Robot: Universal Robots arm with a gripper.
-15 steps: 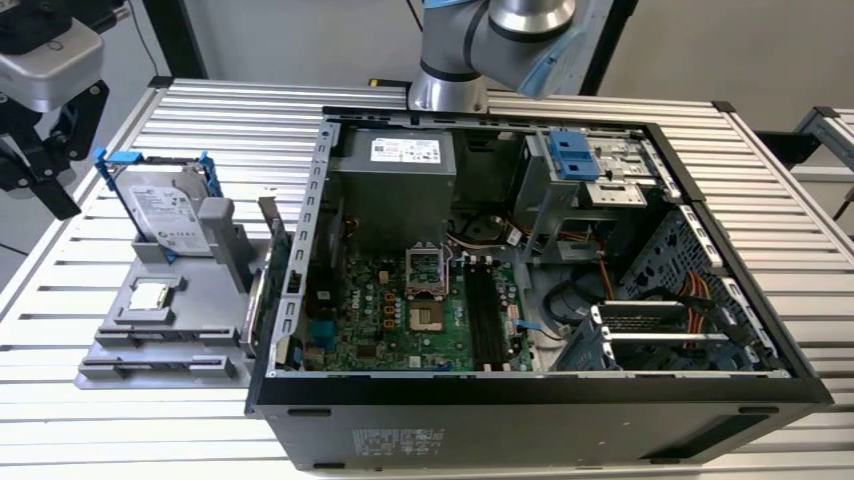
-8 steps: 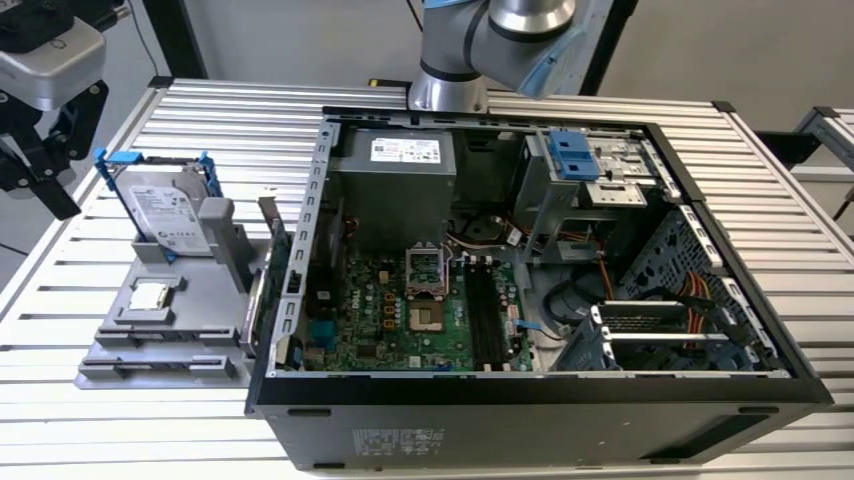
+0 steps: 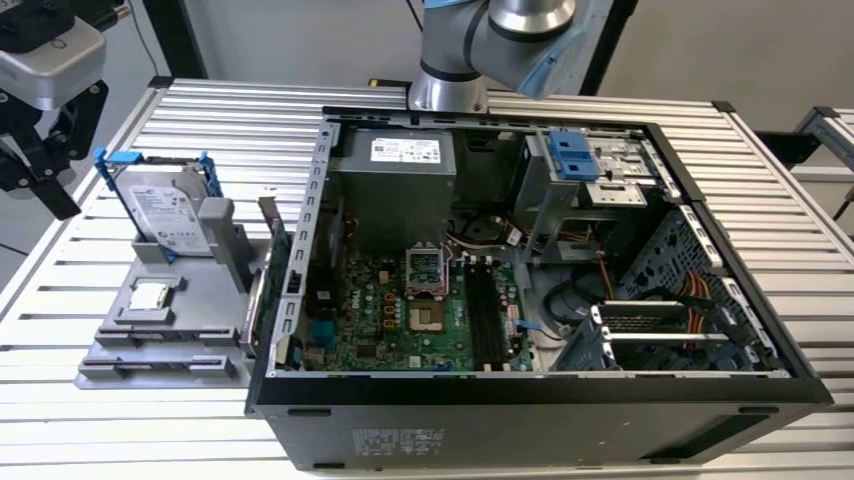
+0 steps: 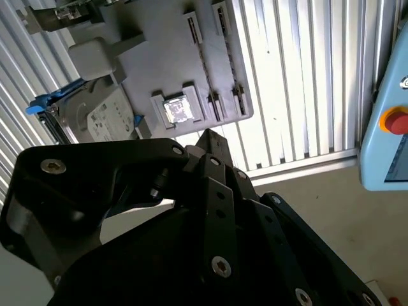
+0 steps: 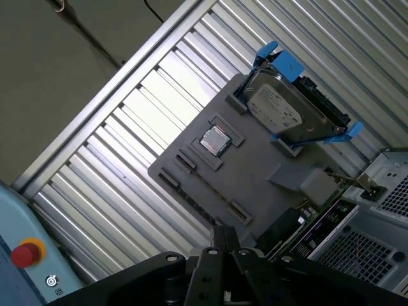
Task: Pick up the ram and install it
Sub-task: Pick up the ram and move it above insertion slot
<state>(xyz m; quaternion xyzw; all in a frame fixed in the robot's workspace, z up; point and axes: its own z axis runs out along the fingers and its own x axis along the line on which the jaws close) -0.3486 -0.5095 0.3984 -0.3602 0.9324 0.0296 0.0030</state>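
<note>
One closed, empty hand (image 5: 224, 234) hangs at the exterior view's left of the tray (image 3: 200, 350); the ram, likely light, brittle, suits edge grips.

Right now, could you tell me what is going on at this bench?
A robot arm is working at an open computer case on a slatted table. Its gripper hangs above a grey holder that lies beside the case. The holder carries a hard drive in a blue frame and a small silver chip, and its narrow slots hold memory sticks. I cannot tell whether a memory stick sits in the case's board yet.
</note>
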